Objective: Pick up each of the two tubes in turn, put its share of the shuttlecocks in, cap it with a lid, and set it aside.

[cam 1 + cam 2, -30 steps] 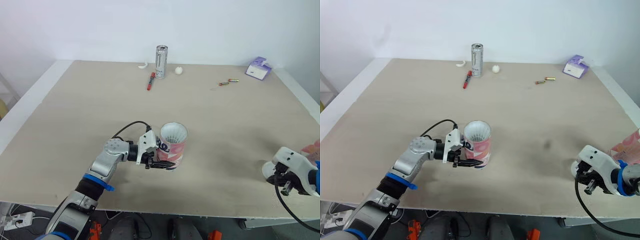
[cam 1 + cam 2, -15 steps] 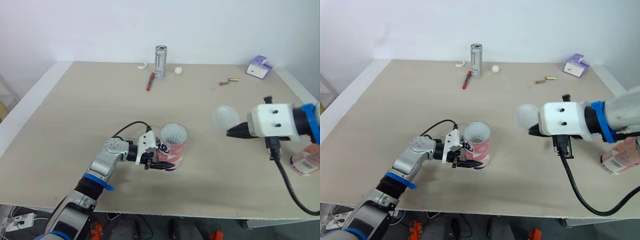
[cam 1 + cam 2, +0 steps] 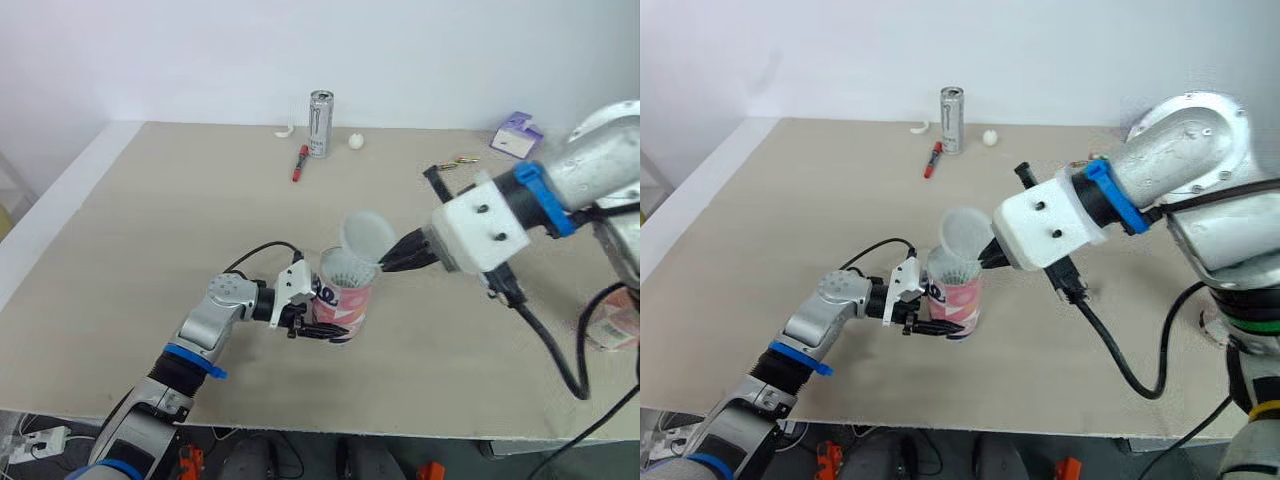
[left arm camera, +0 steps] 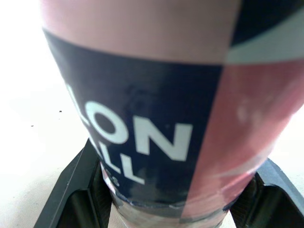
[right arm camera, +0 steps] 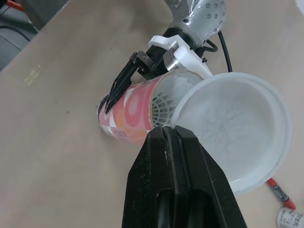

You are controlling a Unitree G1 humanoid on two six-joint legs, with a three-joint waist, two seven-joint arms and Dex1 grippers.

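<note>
A pink and navy tube [image 3: 346, 297] stands upright near the table's front, with white shuttlecocks [image 3: 347, 266] showing in its open mouth. My left gripper [image 3: 328, 324] is shut on the tube's lower part, one finger on each side [image 4: 76, 190]. My right gripper [image 3: 392, 262] is shut on the rim of a translucent white lid [image 3: 367, 235]. The lid hangs tilted just above the tube's mouth, at its right edge. In the right wrist view the lid [image 5: 237, 137] sits beside the tube [image 5: 135, 118]. A second pink tube [image 3: 613, 322] shows at the far right.
At the back of the table stand a silver can [image 3: 321, 123], a red marker [image 3: 301, 162] and a white ball [image 3: 357, 141]. Two small batteries [image 3: 458, 163] and a purple box [image 3: 517, 135] lie at the back right.
My right arm has swung in from the right front edge, carrying the lid leftward to just above the tube's mouth. The left gripper and tube have not moved.
</note>
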